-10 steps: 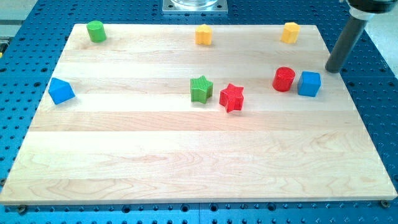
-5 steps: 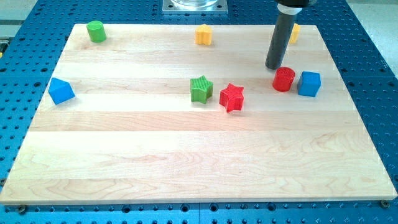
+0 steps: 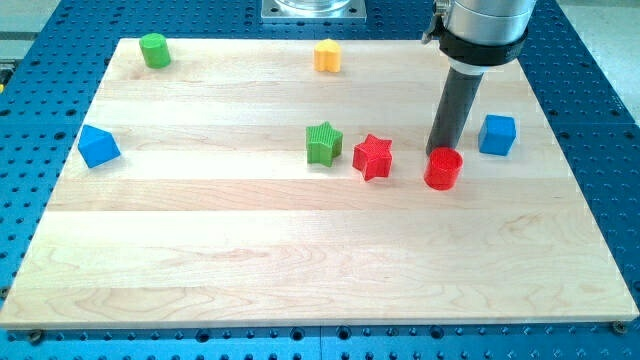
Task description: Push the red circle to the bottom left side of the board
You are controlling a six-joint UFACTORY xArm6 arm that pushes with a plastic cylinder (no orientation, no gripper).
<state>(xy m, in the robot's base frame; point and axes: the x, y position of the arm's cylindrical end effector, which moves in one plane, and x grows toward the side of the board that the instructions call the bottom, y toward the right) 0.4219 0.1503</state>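
Observation:
The red circle [image 3: 443, 168] lies on the wooden board [image 3: 300, 250], right of centre. My tip [image 3: 440, 151] stands right at the circle's upper edge, touching or almost touching it. The red star [image 3: 373, 156] is just to the circle's left and the green star [image 3: 323, 143] further left. A blue cube [image 3: 497, 134] sits to the upper right of the circle.
A green cylinder [image 3: 153, 49] is at the top left, a yellow block [image 3: 327, 55] at the top middle, a blue block [image 3: 98, 146] near the left edge. The arm's body hides the board's top right corner.
My tip came from the right edge to above the red circle, then moved toward the camera. The red circle slid toward the camera and a little left, away from the blue cube. The arm now covers the top-right yellow block.

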